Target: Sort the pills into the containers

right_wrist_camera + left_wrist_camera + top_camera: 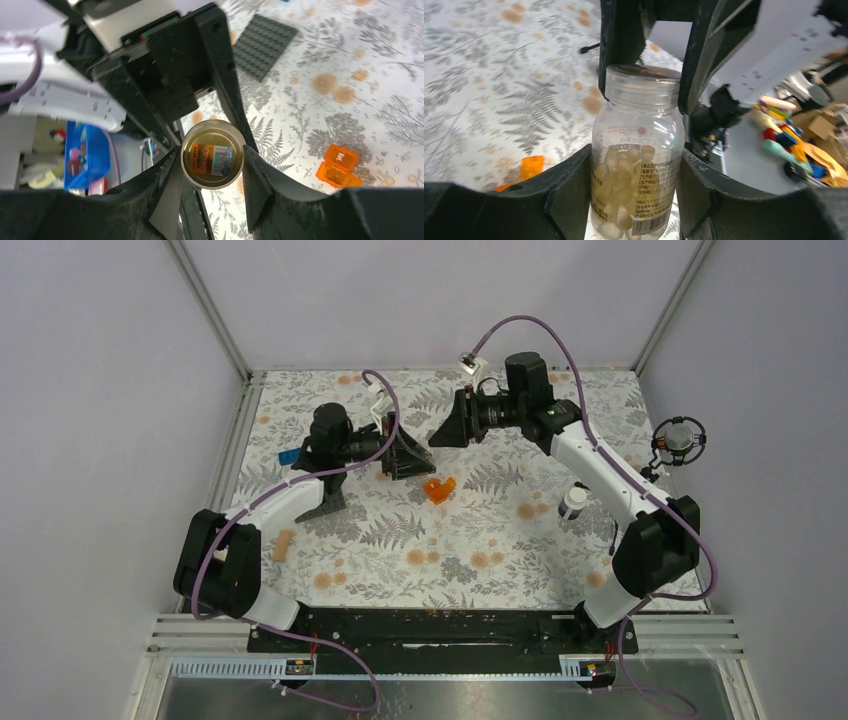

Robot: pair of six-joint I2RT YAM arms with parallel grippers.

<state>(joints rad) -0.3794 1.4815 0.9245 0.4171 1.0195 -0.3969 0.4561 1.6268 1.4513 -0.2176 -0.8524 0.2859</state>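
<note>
Your left fingers pinched the clear bottle by its body, above the bench. Your right fingers pinched its cap end-on. Long axis ran straight from left fingers to right.

I see the fern-print table evenly lit, with plain pale lilac walls rising behind it and on both its sides.
</note>
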